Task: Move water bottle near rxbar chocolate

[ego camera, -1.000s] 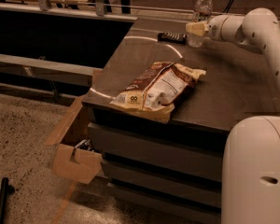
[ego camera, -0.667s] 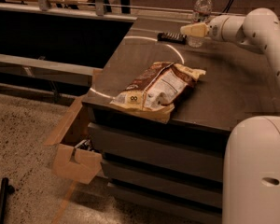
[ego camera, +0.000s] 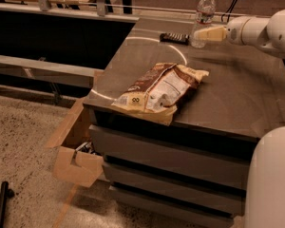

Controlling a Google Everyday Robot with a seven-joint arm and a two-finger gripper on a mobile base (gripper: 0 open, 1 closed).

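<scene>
The water bottle (ego camera: pixel 204 13) is clear with a white cap and stands upright at the far edge of the dark table (ego camera: pixel 237 94). The rxbar chocolate (ego camera: pixel 174 38), a small dark flat bar, lies just left of the bottle's base. My gripper (ego camera: pixel 203 34) reaches in from the right on its white arm. Its cream fingers sit at the lower part of the bottle, overlapping it. Whether they touch the bottle does not show.
A large brown and cream snack bag (ego camera: pixel 160 87) lies in the middle of the table near its front edge. An open cardboard box (ego camera: pixel 78 163) sits on the floor at the table's left. My white base (ego camera: pixel 273 184) fills the lower right corner.
My gripper tip has drawn back slightly to the right along the bottle's base. The bottle, the bar and the bag stay where they were.
</scene>
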